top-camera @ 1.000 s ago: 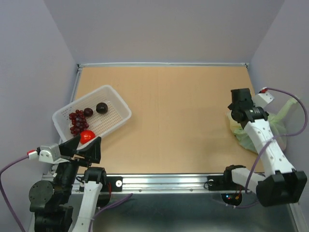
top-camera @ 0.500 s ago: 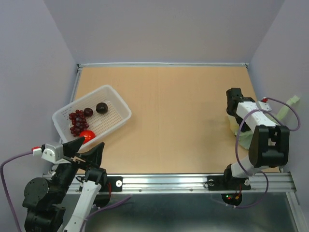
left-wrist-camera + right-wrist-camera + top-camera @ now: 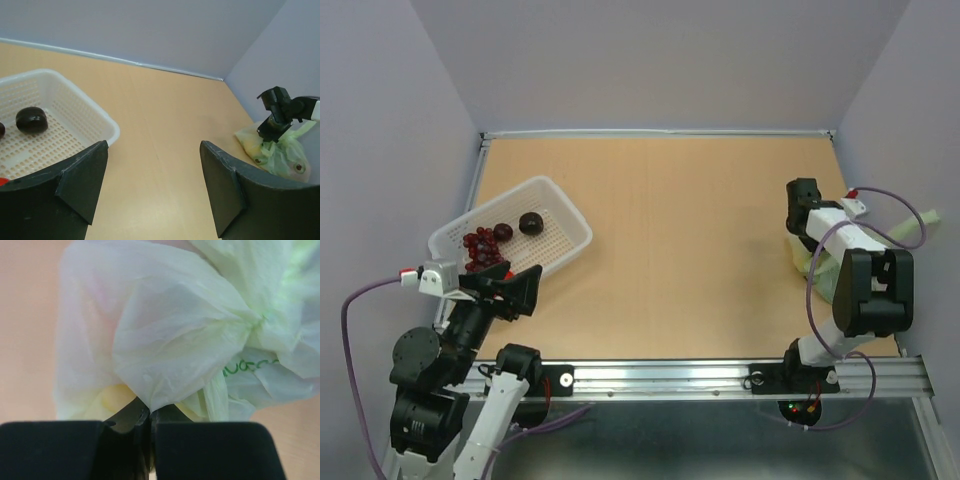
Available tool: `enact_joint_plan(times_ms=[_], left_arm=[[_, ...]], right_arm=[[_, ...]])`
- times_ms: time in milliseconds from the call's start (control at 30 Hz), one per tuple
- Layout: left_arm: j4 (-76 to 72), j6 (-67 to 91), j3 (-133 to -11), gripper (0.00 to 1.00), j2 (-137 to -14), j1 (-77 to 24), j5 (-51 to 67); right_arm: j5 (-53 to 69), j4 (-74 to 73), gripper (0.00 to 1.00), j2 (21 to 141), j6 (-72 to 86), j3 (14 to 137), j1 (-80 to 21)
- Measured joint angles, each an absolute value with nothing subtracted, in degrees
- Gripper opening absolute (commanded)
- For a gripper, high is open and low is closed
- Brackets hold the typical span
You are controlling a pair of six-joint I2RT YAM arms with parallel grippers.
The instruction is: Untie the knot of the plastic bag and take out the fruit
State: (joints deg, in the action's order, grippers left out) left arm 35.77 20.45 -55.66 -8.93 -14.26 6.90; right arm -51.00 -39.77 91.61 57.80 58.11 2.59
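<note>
The right gripper [image 3: 149, 416] has its two fingers pressed together on a pointed fold of the plastic bag [image 3: 165, 345], low on the bag's side. Just above and off to one side, the plastic bunches into the knot [image 3: 261, 322], tight and not undone. A pale yellow fruit [image 3: 112, 397] shows through the film right beside the fingertips, inside the bag. From above, the bag sits at the right edge of the tabletop [image 3: 680, 250], roughly halfway along it, and the right arm is folded over most of it, so only bits of pale green show around the wrist.

Across the table, the left gripper [image 3: 152, 187] hangs with its fingers spread wide and nothing between them. It hovers by the near-left corner of the tabletop, over the near end of the white basket [image 3: 570, 207]. The basket lies at an angle along the left edge. Inside it are a red grape bunch [image 3: 480, 250] and two dark plums [image 3: 530, 223] close together, toward the middle. The left gripper is well apart from the bag.
</note>
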Motion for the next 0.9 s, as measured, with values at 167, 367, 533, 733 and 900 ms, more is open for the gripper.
enact_joint_plan(times_ms=[167, 367, 533, 733, 900], left_arm=[[31.9, 24.9, -53.1, 0.84, -13.3, -14.3, 7.0], [27.3, 29.7, -47.5, 0.84, -18.0, -14.3, 9.5], [24.6, 32.2, -44.6, 0.84, -24.2, -14.3, 12.7], [22.2, 33.6, -43.1, 0.84, -27.7, -14.3, 14.4], [19.6, 34.9, -42.2, 0.84, -30.5, -14.3, 15.3]], right_arm=[[-40.9, -32.4, 0.00, 86.8, 45.2, 58.1, -3.8], [-30.7, -27.3, 0.00, 87.7, 39.3, 58.8, -23.8], [-25.7, -23.2, 0.01, 94.1, 39.0, 63.2, -41.8], [-21.4, -19.1, 0.19, 99.5, 39.1, 67.9, -52.2], [-18.8, -19.1, 0.73, 98.7, 36.2, 69.4, -52.2]])
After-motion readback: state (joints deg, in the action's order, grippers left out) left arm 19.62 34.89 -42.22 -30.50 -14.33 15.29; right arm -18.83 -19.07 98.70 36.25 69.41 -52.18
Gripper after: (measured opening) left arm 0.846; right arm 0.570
